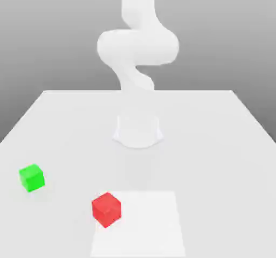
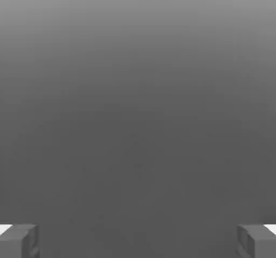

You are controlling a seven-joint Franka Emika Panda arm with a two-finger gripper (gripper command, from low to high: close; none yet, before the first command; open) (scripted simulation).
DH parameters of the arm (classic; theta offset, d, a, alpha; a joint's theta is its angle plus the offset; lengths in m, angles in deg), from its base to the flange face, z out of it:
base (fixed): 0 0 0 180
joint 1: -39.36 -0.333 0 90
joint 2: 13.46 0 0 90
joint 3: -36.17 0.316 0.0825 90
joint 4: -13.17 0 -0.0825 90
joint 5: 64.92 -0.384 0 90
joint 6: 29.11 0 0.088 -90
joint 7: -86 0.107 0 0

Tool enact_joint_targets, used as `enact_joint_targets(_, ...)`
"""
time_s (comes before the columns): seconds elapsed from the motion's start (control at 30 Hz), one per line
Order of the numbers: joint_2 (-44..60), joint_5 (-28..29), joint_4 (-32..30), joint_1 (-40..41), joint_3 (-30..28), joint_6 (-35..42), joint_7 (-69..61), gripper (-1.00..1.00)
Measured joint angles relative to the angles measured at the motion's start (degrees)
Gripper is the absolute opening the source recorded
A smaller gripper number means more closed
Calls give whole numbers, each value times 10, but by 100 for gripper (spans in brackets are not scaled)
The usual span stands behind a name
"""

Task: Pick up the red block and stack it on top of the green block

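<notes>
Tool [image 2: 138, 242] wide, we see its two fingers far apart in the hand view, with nothing between them. On our bench [image 1: 215, 160], in the exterior view, we find the red block [image 1: 106, 209] toward seven o'clock, overlapping the left part of a white panel [image 1: 148, 224]. We see the green block [image 1: 32, 178] at about eight o'clock, well apart from the red one. We have the white arm [image 1: 137, 49] rising toward twelve o'clock.
</notes>
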Motion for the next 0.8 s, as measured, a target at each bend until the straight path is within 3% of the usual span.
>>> enact_joint_targets(0.37,234,-21,-119,58,9,-131,156,0)
enact_joint_targets(0.63,400,0,-205,93,4,-224,292,0)
enact_joint_targets(0.8,504,8,-210,94,-2,-304,320,0)
